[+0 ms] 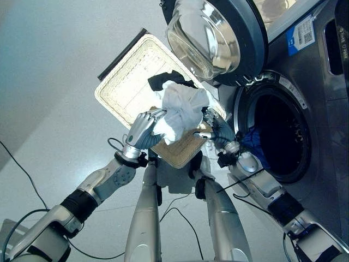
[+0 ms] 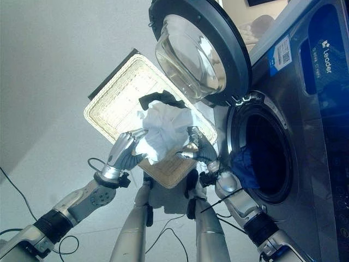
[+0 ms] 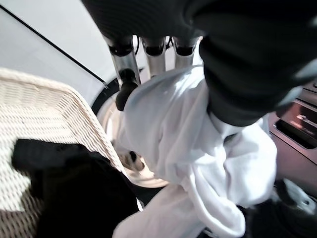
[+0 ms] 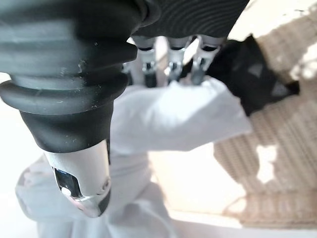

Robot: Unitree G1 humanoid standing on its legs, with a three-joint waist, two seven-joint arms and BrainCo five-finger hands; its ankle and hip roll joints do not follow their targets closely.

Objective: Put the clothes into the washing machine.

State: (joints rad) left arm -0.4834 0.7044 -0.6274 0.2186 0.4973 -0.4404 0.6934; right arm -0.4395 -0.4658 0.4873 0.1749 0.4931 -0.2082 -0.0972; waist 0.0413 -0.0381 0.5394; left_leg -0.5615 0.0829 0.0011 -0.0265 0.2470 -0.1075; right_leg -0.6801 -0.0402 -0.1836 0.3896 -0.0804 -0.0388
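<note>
Between both hands [image 1: 143, 132], white garment [image 1: 180, 109].

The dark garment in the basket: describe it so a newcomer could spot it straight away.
Start at the washing machine with its round door swung open. Beside it on the floor sits a pale wicker basket. The dark garment lies inside, just beyond the white cloth held in the left hand; it is the only black item there.
</note>
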